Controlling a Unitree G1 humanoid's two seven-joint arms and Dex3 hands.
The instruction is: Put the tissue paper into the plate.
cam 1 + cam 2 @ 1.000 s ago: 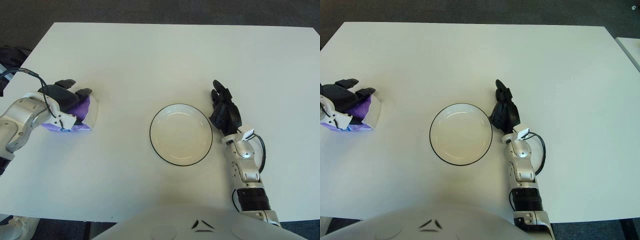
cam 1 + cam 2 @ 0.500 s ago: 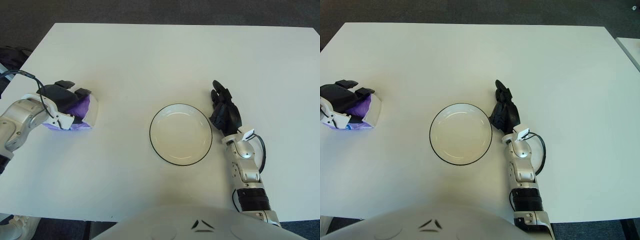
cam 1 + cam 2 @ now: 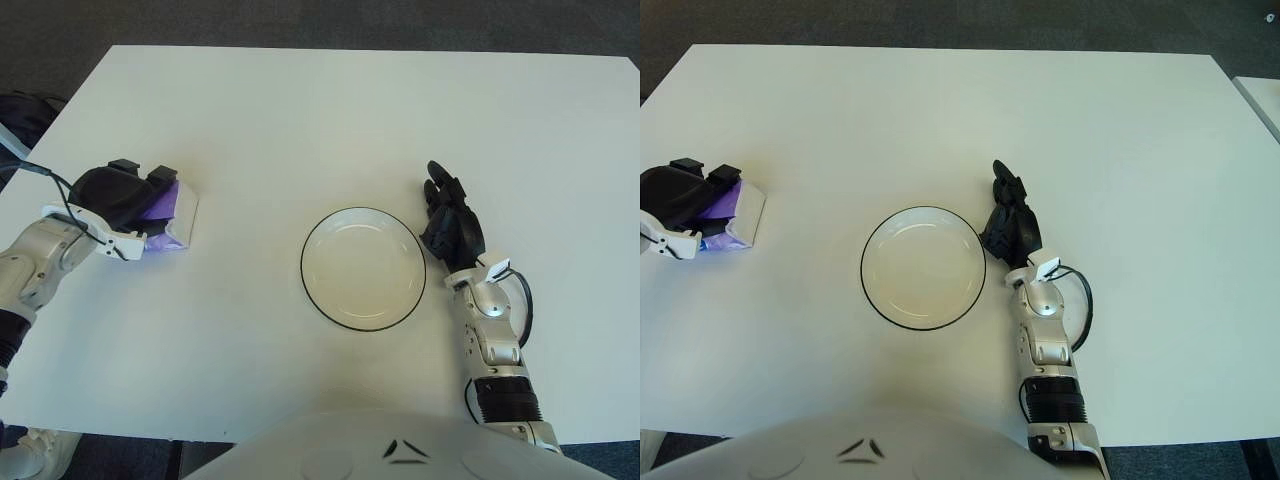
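White table (image 3: 330, 110), round plate (image 3: 363, 268)

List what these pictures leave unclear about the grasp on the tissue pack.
- Most of the purple-and-white tissue paper pack: covered by the left robot hand, both views.
- Whether its fingers clamp the pack: undersides hidden.
- Right robot hand, beside the white black-rimmed plate: contact with the table unclear.

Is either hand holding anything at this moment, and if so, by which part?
The left hand is closed over the purple-and-white tissue pack, gripping its left end. The right hand, beside the black-rimmed white plate, holds nothing.
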